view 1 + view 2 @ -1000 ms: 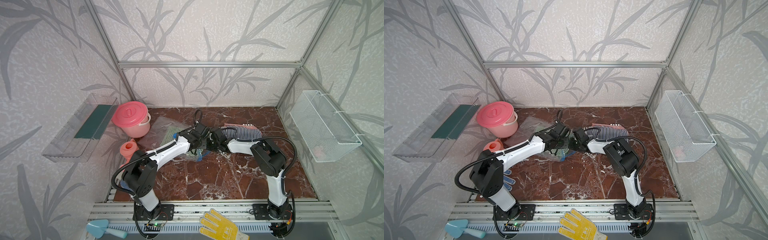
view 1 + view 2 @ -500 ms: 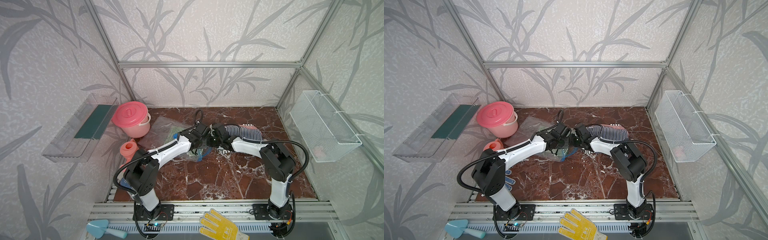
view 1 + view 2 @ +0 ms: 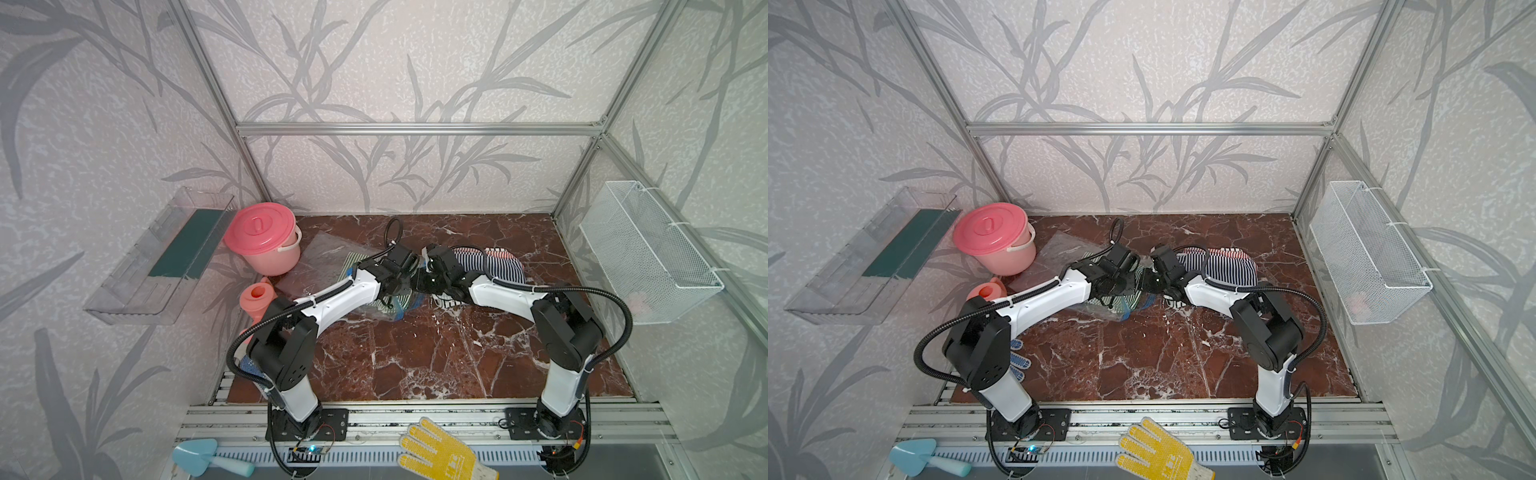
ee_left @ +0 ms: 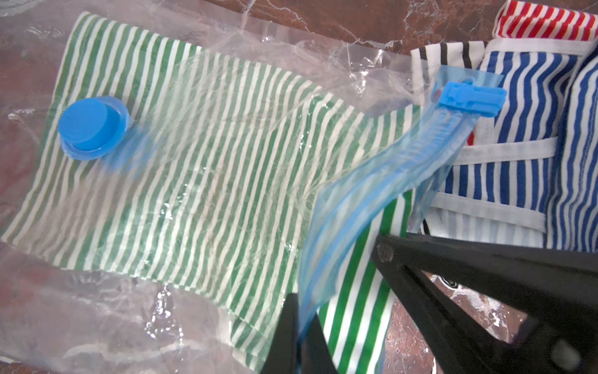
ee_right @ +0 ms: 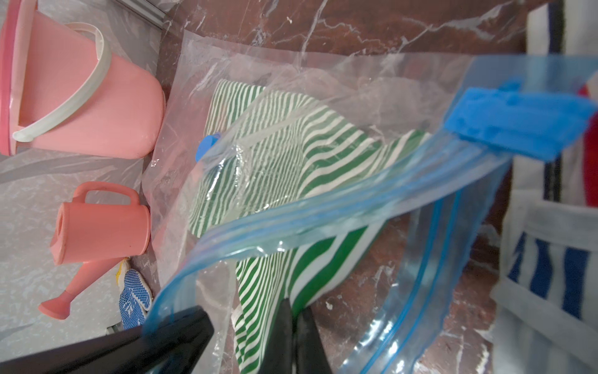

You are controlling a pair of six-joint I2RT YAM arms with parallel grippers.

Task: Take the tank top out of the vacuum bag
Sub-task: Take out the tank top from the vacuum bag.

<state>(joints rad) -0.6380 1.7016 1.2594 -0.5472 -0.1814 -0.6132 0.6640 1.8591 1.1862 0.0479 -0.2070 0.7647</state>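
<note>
Plastic of the vacuum bag (image 3: pixel 320 257) lies flat on the marble desk (image 3: pixel 415 357), left of centre. Its closed end is just beside the pink lidded bucket (image 3: pixel 266 237). Its mouth is turned toward the middle, where your two end effectors meet tip to tip in both top views.

Your left end effector (image 4: pixel 299 311) is closed, its fingers pinched on the upper lip of the bag's blue zip strip (image 4: pixel 372 184). From that grip the strip curves up off the desk and ends at the blue slider clip (image 4: pixel 466 98).

Your right end effector (image 5: pixel 294 314) is closed too. Its fingers grip the edge of the green-and-white striped tank top (image 5: pixel 275 155) right at the bag's mouth, under the raised lip. The lower lip lies on the desk beside it.

The two grips sit just beside each other, the left on plastic above and the right on cloth below. A narrow part of the tank top, its stripes bare and bright, pokes out of the mouth at the right grip. The greater part lies inside under the clear plastic, with the round blue valve cap (image 4: pixel 92 128) over it toward the closed end.

Past the mouth lies a heap of other striped tops (image 4: pixel 534 129) in blue, black and red on white. The slider end of the strip overlaps them in the left wrist view, but you cannot tell whether they touch.

A pink watering can (image 5: pixel 97 226) stands near the bucket, with a blue-dotted glove (image 5: pixel 134 298) by its spout.
</note>
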